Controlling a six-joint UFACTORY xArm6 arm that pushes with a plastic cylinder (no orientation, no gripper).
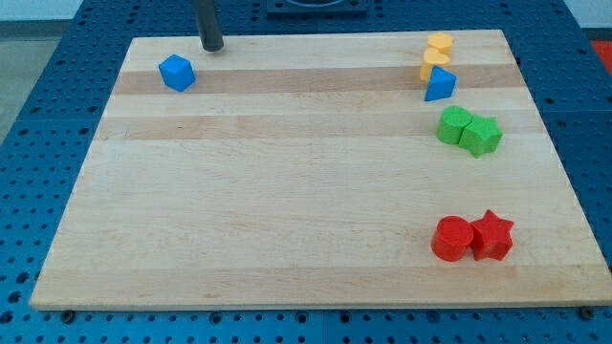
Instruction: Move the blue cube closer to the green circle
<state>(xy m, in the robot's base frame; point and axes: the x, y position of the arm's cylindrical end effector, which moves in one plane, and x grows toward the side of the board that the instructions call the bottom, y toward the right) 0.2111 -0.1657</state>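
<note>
The blue cube (177,73) lies near the view's top left corner of the wooden board. The green circle (454,125) lies at the view's right, touching a green star (481,137) on its right. My tip (211,47) rests at the board's top edge, just above and to the right of the blue cube, a short gap apart from it. The green circle is far to the right of both the cube and my tip.
A blue triangle (440,85) sits above the green circle, with two yellow blocks (439,45) (435,65) stacked in line above it. A red circle (451,238) and red star (492,236) touch at the lower right. The board's edge (316,307) borders a blue pegboard.
</note>
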